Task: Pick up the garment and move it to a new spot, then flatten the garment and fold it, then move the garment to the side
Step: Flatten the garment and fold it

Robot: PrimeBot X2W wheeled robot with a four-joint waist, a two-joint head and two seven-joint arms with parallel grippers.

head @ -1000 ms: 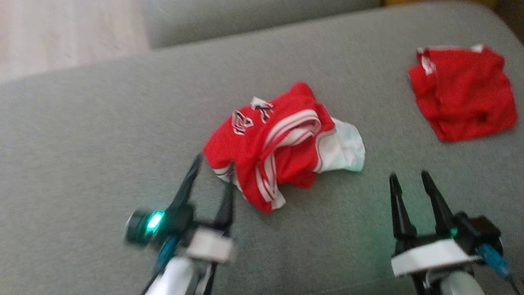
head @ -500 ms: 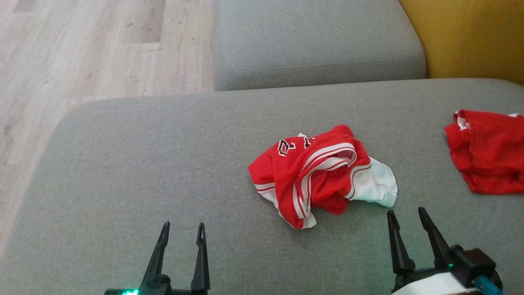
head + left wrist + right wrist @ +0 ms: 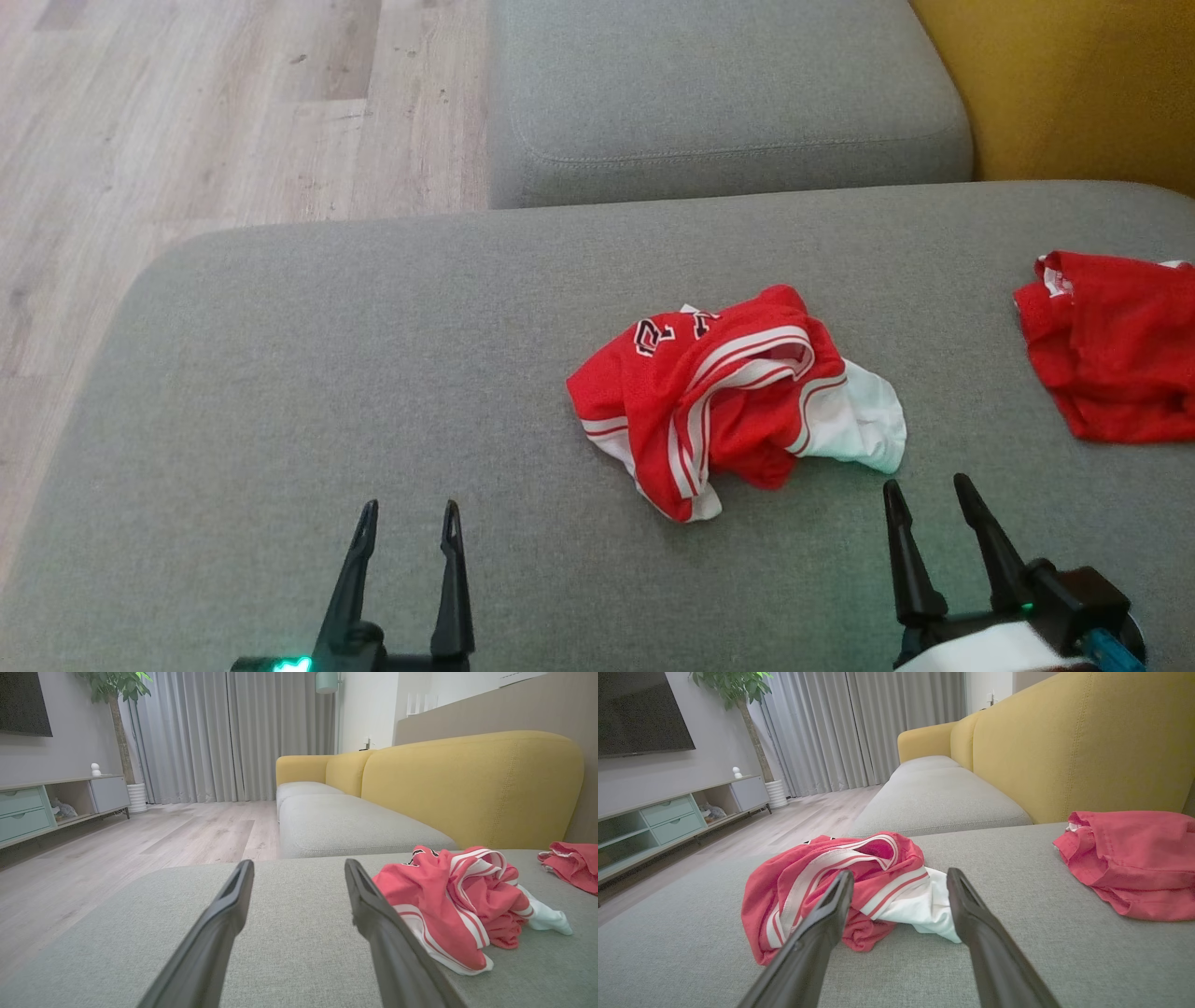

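A crumpled red garment [image 3: 728, 397] with white stripes and a white panel lies bunched near the middle of the grey cushion [image 3: 327, 373]. It lies to the right in the left wrist view [image 3: 448, 900] and straight ahead in the right wrist view [image 3: 840, 882]. My left gripper [image 3: 409, 511] stands open at the lower left, well short of it, with nothing between its fingers. My right gripper [image 3: 926, 489] is open too, just below the garment's white corner, not touching it. Both show empty in their own views, left gripper [image 3: 299, 868] and right gripper [image 3: 901, 877].
A second red garment [image 3: 1111, 345] lies at the cushion's right edge. Another grey cushion [image 3: 728, 93] lies beyond, with the yellow sofa back [image 3: 1074, 84] at the right. Wooden floor [image 3: 187, 121] drops off to the left of the cushion.
The head camera has swung, shifting the whole picture. My left gripper has drawn back from the garment's left edge to the lower left. The garment lies as it did.
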